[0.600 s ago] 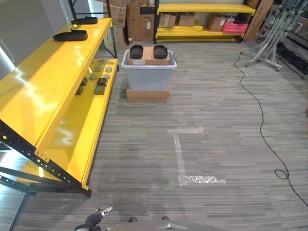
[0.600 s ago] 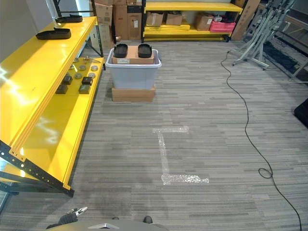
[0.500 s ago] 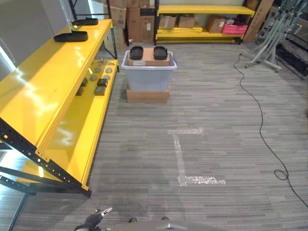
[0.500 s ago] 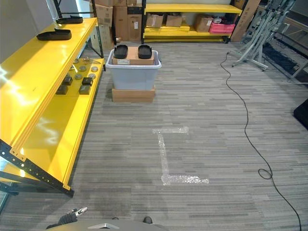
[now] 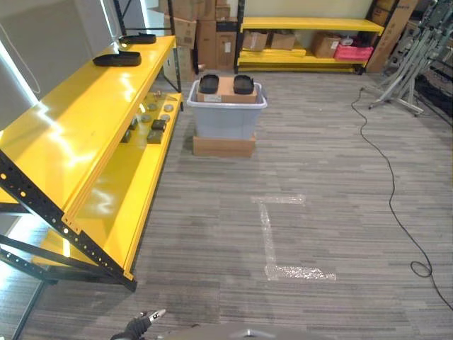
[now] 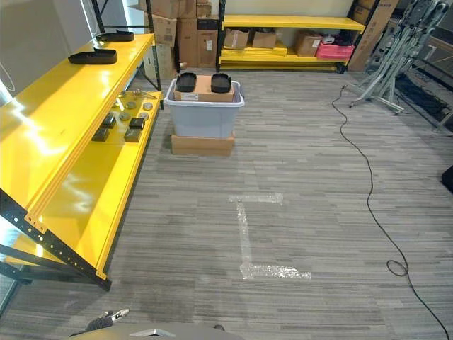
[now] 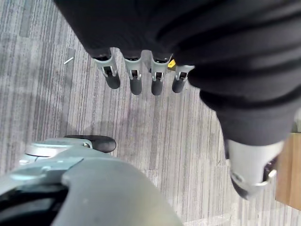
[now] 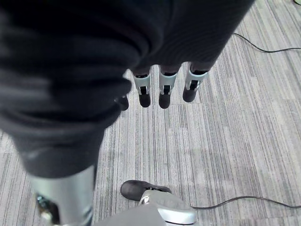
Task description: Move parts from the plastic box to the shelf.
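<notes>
L robot hand: fingers straight, hanging down over the carpet, released, nothing in it. Also seen at the bottom edge of the head view, low left. R robot hand: same, fingers relaxed and straight, pointing at the carpet, empty.

Ahead on the carpet: taped C-shaped mark, w/ a black cable running along the right side.

Further off, the plastic box, grey, sits on a flat cardboard base, well apart from both hands. Inside it a brown carton w/ two black parts on top, side by side.

Left of the box, just beside it: yellow shelf. Lower level carries a group of small dark and round parts. Upper level has two black trays at the far end.

Back wall: 2nd yellow rack w/ cartons and a pink bin. Metal stands at far right.
</notes>
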{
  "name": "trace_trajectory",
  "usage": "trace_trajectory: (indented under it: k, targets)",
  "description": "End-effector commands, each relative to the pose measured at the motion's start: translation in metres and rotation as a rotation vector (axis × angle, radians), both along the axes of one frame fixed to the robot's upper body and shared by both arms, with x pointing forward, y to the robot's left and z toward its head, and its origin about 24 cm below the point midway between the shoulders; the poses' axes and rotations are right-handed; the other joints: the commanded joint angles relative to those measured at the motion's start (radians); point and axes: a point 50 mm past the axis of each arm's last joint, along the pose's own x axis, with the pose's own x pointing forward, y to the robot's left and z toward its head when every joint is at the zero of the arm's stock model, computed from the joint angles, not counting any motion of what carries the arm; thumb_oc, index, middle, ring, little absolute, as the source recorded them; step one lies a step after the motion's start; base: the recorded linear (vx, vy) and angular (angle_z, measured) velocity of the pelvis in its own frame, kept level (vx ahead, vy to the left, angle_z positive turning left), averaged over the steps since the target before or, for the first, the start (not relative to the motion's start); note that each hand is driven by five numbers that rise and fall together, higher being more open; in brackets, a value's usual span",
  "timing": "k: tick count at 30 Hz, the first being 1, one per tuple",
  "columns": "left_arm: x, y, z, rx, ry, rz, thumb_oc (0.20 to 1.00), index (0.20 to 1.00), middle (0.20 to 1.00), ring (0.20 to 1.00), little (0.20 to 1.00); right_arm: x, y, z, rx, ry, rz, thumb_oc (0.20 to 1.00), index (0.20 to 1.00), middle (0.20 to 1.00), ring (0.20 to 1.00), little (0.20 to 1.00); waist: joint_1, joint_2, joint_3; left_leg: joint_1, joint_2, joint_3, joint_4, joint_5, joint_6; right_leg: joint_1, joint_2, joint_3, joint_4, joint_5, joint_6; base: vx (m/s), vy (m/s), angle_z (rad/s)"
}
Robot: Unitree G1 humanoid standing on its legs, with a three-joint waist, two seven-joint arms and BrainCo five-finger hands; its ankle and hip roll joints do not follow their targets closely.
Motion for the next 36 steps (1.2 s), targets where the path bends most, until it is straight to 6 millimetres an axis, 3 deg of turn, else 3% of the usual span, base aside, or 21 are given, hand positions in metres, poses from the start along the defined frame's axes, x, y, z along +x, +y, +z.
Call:
trace_trajectory:
  k: [1, 19, 28, 32, 36]
  targets:
    - [0.019, -0.005, 0.001, 0.024, -0.023, -0.037, 1.0, 1.0, 1.0, 1.0, 1.0, 0.004, -0.007, 0.002, -0.036, 0.032, -0.004, 1.0, 1.0, 1.0, 1.0, 1.0, 0.012, 0.003, 0.022, 0.002, -0.029, 0.029, 0.007, -0.073, 0.001, 0.023, -0.04, -0.021, 0.003, -0.051, 0.082, 0.0, 0.0, 0.0]
    - [0.035, -0.007, 0.006, 0.004, -0.131, 0.057, 1.0, 1.0, 1.0, 1.0, 1.0, 0.018, -0.012, 0.005, -0.071, -0.069, -0.053, 1.0, 1.0, 1.0, 1.0, 1.0, 0.014, 0.003, 0.021, 0.007, -0.038, 0.027, 0.022, -0.08, 0.008, 0.03, -0.047, -0.018, 0.012, -0.052, 0.083, 0.01, 0.008, 0.0]
    - [0.034, -0.011, 0.005, -0.019, -0.125, 0.046, 1.0, 1.0, 1.0, 1.0, 1.0, 0.022, -0.013, 0.005, -0.084, -0.108, -0.158, 1.0, 1.0, 1.0, 1.0, 1.0, 0.011, 0.011, 0.032, -0.009, -0.063, 0.009, 0.062, -0.104, 0.04, 0.002, -0.071, 0.01, 0.079, -0.069, 0.087, 0.05, 0.097, 0.01]
    - [0.03, -0.013, 0.004, -0.079, -0.094, 0.049, 1.0, 1.0, 1.0, 1.0, 1.0, 0.027, -0.013, 0.006, -0.081, -0.144, -0.201, 1.0, 1.0, 1.0, 1.0, 1.0, -0.003, 0.023, 0.059, -0.037, -0.085, -0.007, 0.107, -0.124, 0.087, -0.089, -0.092, 0.039, 0.269, -0.088, 0.091, 0.04, 0.149, -0.12]
    - [0.032, -0.01, 0.004, -0.049, -0.082, 0.042, 1.0, 1.0, 1.0, 1.0, 1.0, 0.032, -0.015, 0.007, -0.063, -0.198, -0.223, 1.0, 1.0, 1.0, 1.0, 1.0, -0.014, 0.046, 0.118, -0.078, -0.115, -0.015, 0.169, -0.14, 0.139, -0.319, -0.107, 0.053, 0.645, 0.01, 0.106, -0.01, 0.144, -0.26]
